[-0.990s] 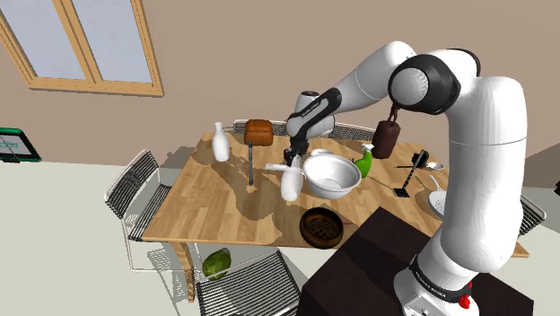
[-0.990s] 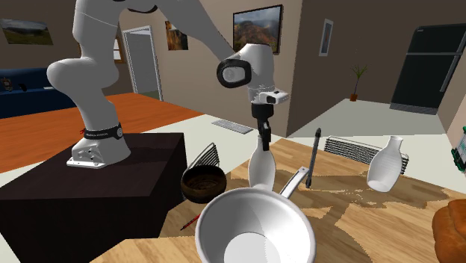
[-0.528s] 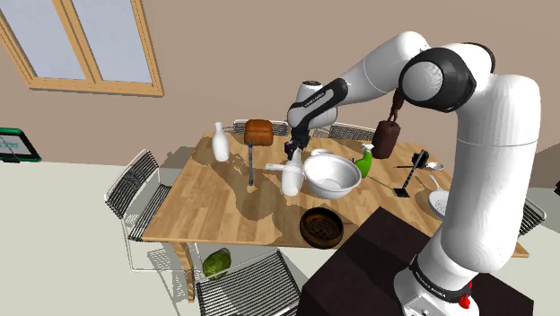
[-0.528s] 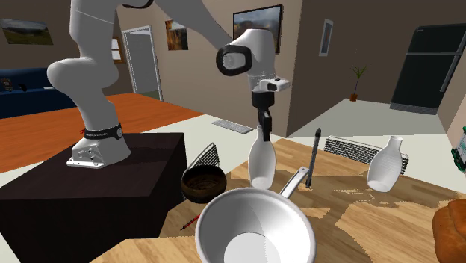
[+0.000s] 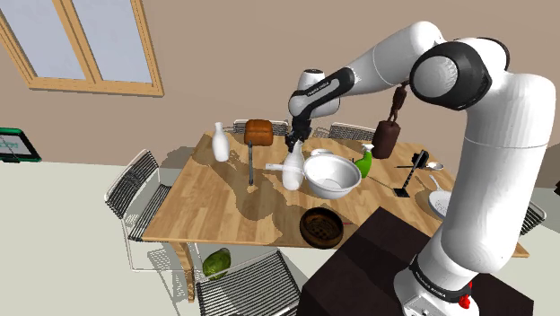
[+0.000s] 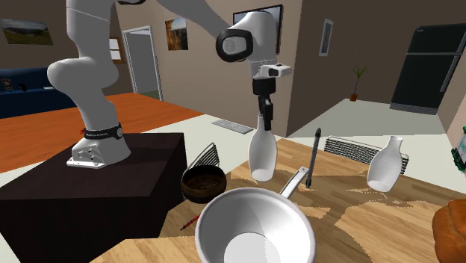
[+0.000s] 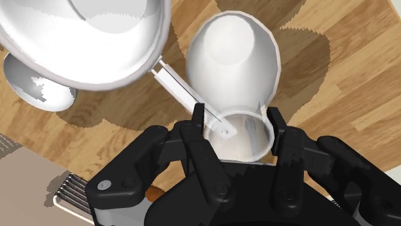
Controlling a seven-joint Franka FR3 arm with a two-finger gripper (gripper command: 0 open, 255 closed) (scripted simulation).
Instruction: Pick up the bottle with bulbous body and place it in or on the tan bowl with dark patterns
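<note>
Two black jaws clasp the slim neck of the smooth white bottle with a bulbous body (image 6: 262, 153), which hangs upright just above the wooden table (image 5: 206, 202). At five o'clock from it in the shoulder view sits the round brown patterned bowl (image 5: 320, 225), well apart.

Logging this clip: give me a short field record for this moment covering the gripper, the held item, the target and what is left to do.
gripper: black two-finger gripper, shut on the bottle's neck
held: white bottle with bulbous body, upright, apparently clear of the wooden table
target: dark brown patterned bowl, at the table edge nearest the stand
neighbour: large white bowl with a handle, beside the bottle
left to do: bottle not yet in the bowl
</note>
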